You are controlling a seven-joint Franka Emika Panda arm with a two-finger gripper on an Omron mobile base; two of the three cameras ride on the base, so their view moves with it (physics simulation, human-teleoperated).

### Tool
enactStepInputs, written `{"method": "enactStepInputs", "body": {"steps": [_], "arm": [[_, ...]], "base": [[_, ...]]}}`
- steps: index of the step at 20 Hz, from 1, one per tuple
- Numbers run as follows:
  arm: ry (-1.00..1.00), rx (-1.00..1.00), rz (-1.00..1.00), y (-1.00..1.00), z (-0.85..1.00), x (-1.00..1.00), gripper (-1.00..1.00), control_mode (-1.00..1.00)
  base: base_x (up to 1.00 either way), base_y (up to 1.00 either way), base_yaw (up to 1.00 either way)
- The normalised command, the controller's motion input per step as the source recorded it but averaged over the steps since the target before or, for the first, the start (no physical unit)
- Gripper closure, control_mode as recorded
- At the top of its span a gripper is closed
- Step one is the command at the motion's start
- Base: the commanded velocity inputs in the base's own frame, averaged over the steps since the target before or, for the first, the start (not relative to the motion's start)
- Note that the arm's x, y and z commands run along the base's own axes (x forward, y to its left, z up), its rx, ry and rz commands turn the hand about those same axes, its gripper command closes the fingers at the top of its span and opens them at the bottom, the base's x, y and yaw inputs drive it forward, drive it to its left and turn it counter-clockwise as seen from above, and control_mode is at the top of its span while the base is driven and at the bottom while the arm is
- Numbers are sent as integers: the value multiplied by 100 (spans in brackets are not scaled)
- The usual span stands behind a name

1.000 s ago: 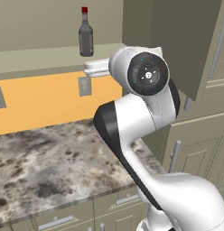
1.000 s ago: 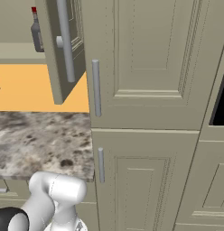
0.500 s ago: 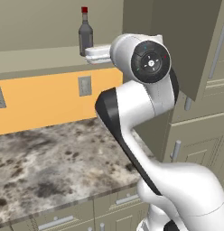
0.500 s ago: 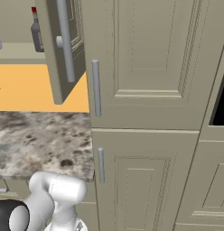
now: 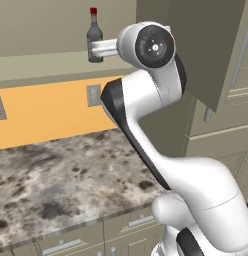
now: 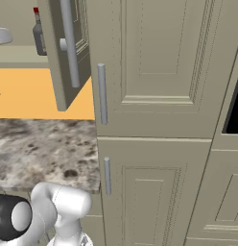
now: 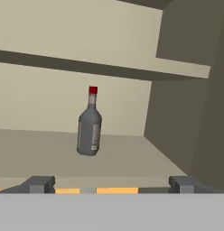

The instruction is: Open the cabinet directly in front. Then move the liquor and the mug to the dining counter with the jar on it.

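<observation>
- Nearest the base, a speckled marble worktop (image 5: 61, 175) is seen, with drawer fronts (image 5: 66, 242) along its front edge
- The white arm (image 5: 161, 130) is raised from the base over the worktop, its forearm reaching toward the open cabinet
- On the orange backsplash (image 5: 51, 112) behind the worktop, a wall outlet (image 5: 94, 94) is noted just under the cabinet floor
- The gripper (image 7: 109, 184) is spread wide, as seen in the hand view: one dark tip sits at lower left, the other at lower right, with nothing between them
- The gripper is held level with the lower shelf (image 7: 123, 162) of the cabinet (image 7: 186, 108), just outside its front edge
- The liquor (image 7: 90, 124) is seen standing upright on that lower shelf, beyond the fingertips and apart from them, slightly left of the midline between them; red cap on top, pale label on the body
- In the left base view the liquor (image 5: 94, 37) is partly hidden behind the white wrist link
- An upper shelf (image 7: 105, 65) is recorded above the bottle; the cabinet's right inner wall lies well to the bottle's right
- In the right base view the cabinet door (image 6: 65, 53) is swung open toward the camera, its silver bar handle (image 6: 69, 43) facing out, with the liquor (image 6: 38, 33) visible past its left edge
- To the right, a tall closed cupboard (image 6: 154, 120) with vertical bar handles is noted
</observation>
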Motion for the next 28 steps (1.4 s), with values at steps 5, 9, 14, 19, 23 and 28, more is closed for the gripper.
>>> {"method": "enactStepInputs", "body": {"steps": [5, 9, 14, 19, 23, 28], "arm": [[0, 0, 0, 0, 0, 58, -100, -100], [0, 0, 0, 0, 0, 61, -100, -100], [0, 1, 0, 12, 0, 60, -100, -100], [0, 1, 0, 33, 0, 61, -100, -100], [0, 4, 0, 28, 0, 46, -100, -100], [0, 14, 1, 6, 0, 30, -100, -100]], "base": [[0, 0, 0], [0, 0, 0], [0, 0, 0], [0, 0, 0], [0, 0, 0], [0, 0, 0]]}}
